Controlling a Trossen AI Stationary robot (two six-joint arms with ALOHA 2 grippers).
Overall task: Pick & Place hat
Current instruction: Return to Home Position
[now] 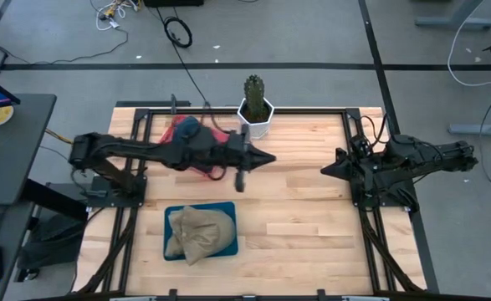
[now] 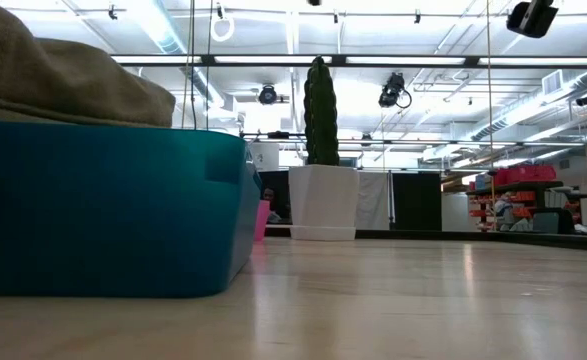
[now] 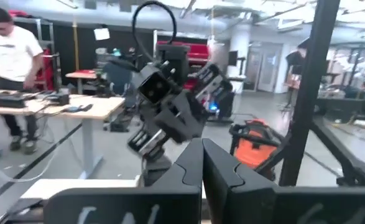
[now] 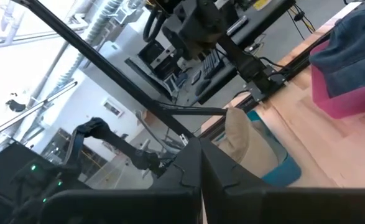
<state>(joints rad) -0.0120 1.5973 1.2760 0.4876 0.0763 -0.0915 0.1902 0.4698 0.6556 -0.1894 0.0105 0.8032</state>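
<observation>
A tan hat [image 1: 202, 232] lies crumpled on a shallow blue tray [image 1: 171, 251] near the table's near-left part; in the low view the hat [image 2: 63, 75] rests on top of the blue tray [image 2: 113, 210], and the right wrist view shows the hat [image 4: 239, 140] too. My left gripper [image 1: 270, 158] is shut, raised over the table's far middle, well away from the hat. My right gripper [image 1: 324, 171] is shut, at the table's right side, empty. In each wrist view the two fingers [image 3: 202, 168] [image 4: 201, 163] meet.
A cactus in a white pot [image 1: 255, 107] stands at the table's far edge, also in the low view [image 2: 322, 165]. A pink bin with blue cloth [image 1: 188, 134] sits far left under the left arm. Bare wood [image 1: 312, 226] lies between the tray and the right arm.
</observation>
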